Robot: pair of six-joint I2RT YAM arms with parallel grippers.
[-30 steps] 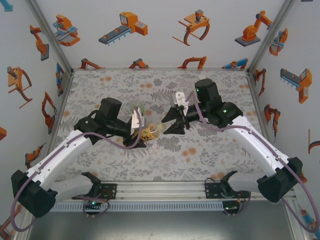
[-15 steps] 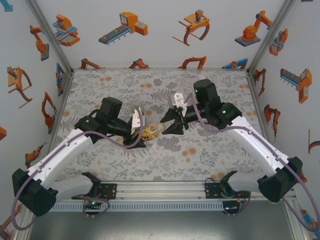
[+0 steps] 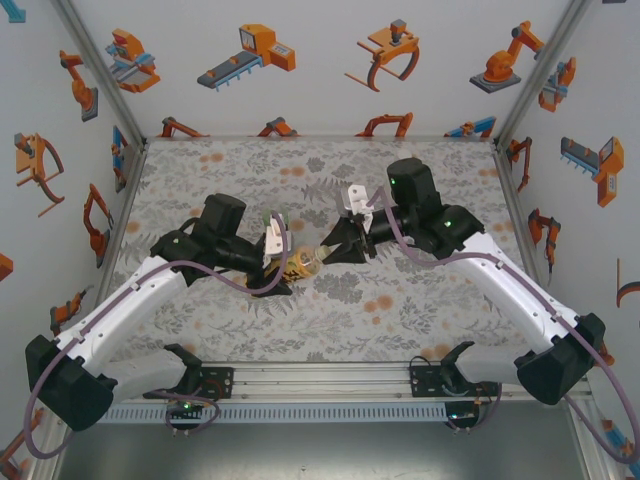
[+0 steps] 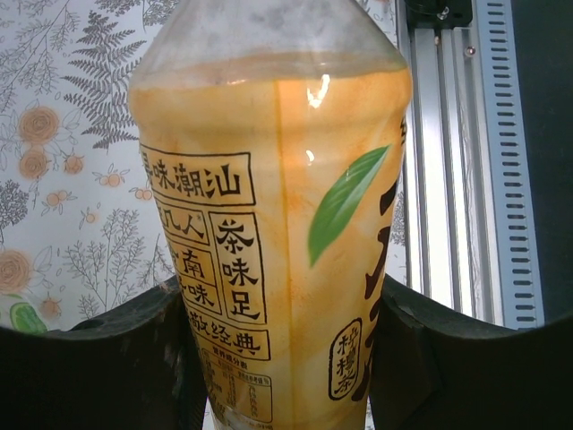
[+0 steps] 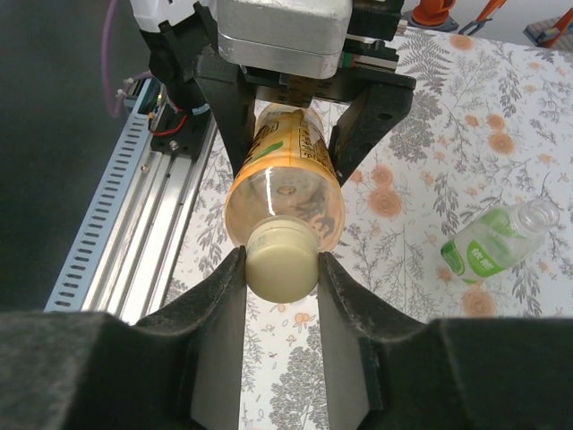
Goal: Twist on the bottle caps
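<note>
From above, the left gripper point(image 3: 285, 264) is clamped across the yellow bottle point(image 3: 303, 263). It holds the bottle on its side above the middle of the table point(image 3: 430, 310), neck towards the right arm. The right gripper point(image 3: 330, 248) is closed at that neck. If the two wrists are not on one line, a turn would likely cross-thread the cap rather than seat it.

In the left wrist view, the black fingers point(image 4: 107, 358) press the bottle's label from both sides, with the near-edge rail point(image 4: 448, 134) behind. The label looks slick and the wall thin. I judge that twisting at the neck could spin the bottle in this grip, while a harder squeeze could dent it.

In the right wrist view, the jaws pinch the pale cap point(image 5: 280, 260), which sits at the bottle's mouth; whether its threads have caught I cannot tell. The pads hold only the cap's smooth side, so they may slip round it. A clear bottle with a white-green label point(image 5: 492, 244) lies uncapped on the table, off to one side, and looks free to roll if brushed.
</note>
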